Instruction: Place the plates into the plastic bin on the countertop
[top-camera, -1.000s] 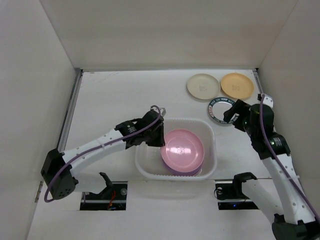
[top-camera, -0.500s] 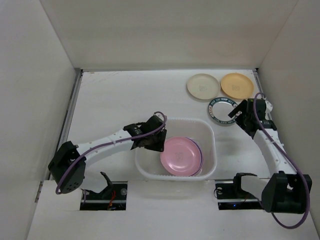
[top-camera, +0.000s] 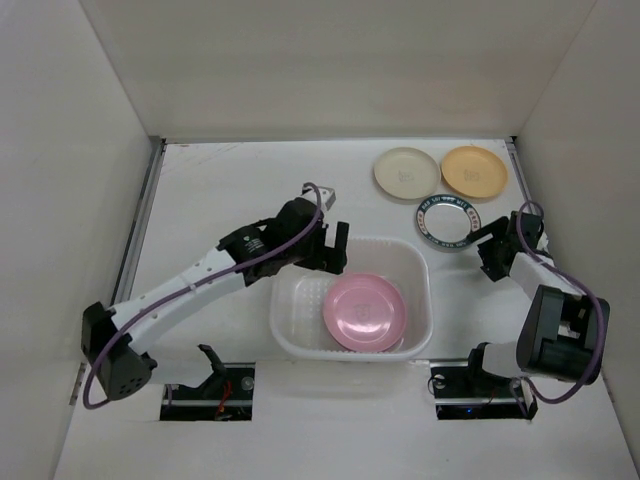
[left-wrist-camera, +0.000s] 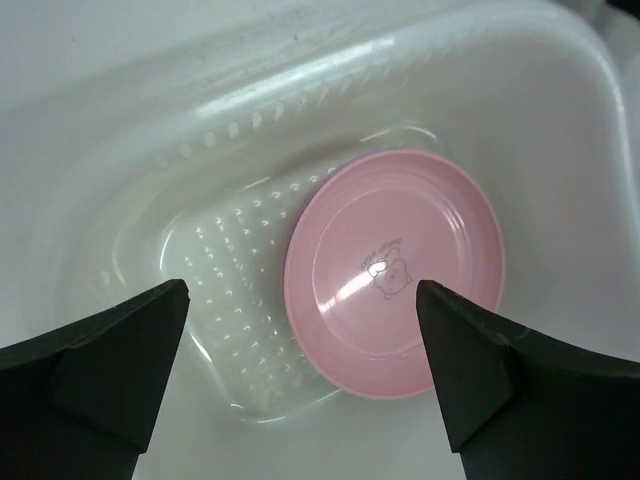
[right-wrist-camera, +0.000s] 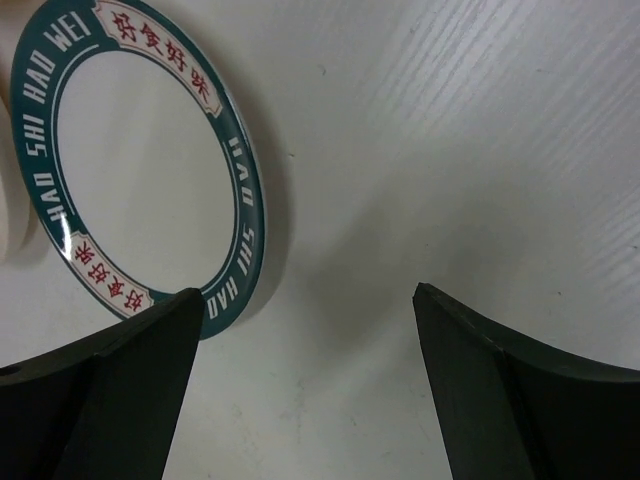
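The plastic bin (top-camera: 298, 310) stands near the front middle of the table (top-camera: 230, 190) with a pink plate (top-camera: 365, 310) lying flat in its right half. The left gripper (left-wrist-camera: 300, 290) hangs over the bin's far left part, its jaws spread and holding nothing. To the right, the right gripper (right-wrist-camera: 308, 292) is spread and empty just beside the near rim of a teal-rimmed plate (top-camera: 447, 222), and a cream plate (top-camera: 406, 172) and an orange plate (top-camera: 474, 171) lie side by side beyond it.

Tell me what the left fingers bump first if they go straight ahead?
Probably the pink plate lying in the plastic bin, near its edge. Depth is unclear, so it could be the bin's dotted bottom just beside it.
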